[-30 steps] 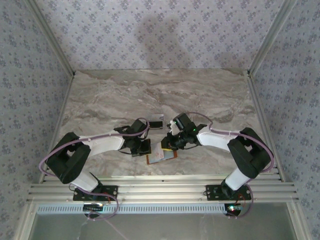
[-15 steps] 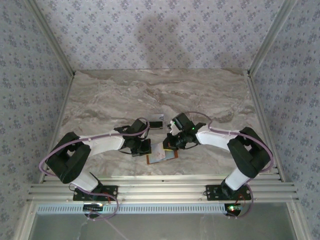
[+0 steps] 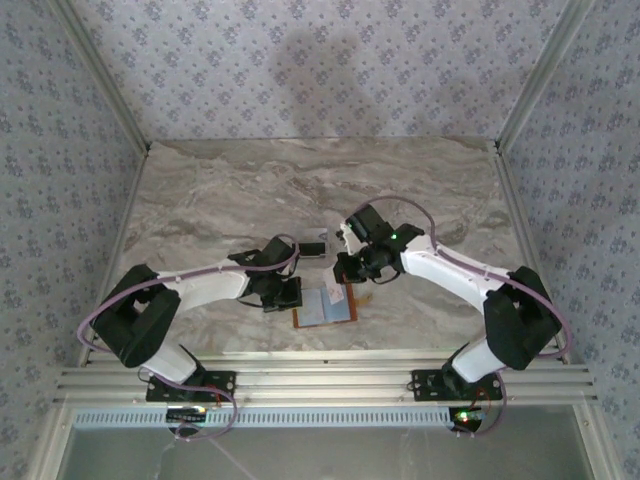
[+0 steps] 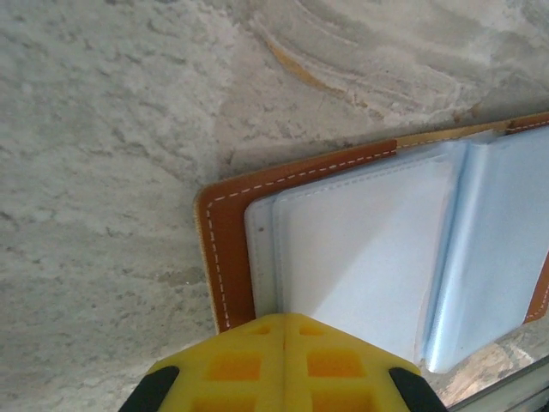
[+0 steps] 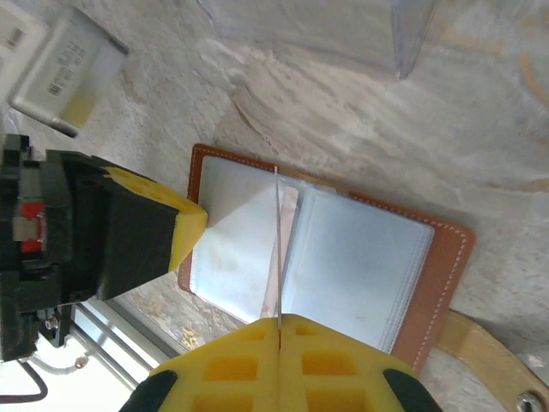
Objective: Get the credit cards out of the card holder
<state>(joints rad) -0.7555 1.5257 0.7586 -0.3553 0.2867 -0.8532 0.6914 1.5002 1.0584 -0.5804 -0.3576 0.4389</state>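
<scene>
The card holder (image 3: 322,312) lies open on the marble near the front edge, orange-brown with pale blue-grey sleeves (image 5: 352,257). My left gripper (image 4: 286,316) is shut, and its yellow tips press down on the holder's left page (image 4: 360,249). It also appears as a yellow fingertip (image 5: 187,228) in the right wrist view. My right gripper (image 5: 279,319) hovers above the holder, shut on a thin credit card (image 5: 278,240) seen edge-on. This card is whitish-pink. Another card (image 3: 312,248) lies on the table behind the holder.
A pale piece with a barcode (image 5: 70,75) is part of the left arm. A clear plastic piece (image 5: 410,34) stands farther back. The metal rail of the table's front edge (image 3: 320,380) runs just in front of the holder.
My right gripper closed on a card, then rose and drew back from the holder with it. The left gripper stayed pressed on the holder.
</scene>
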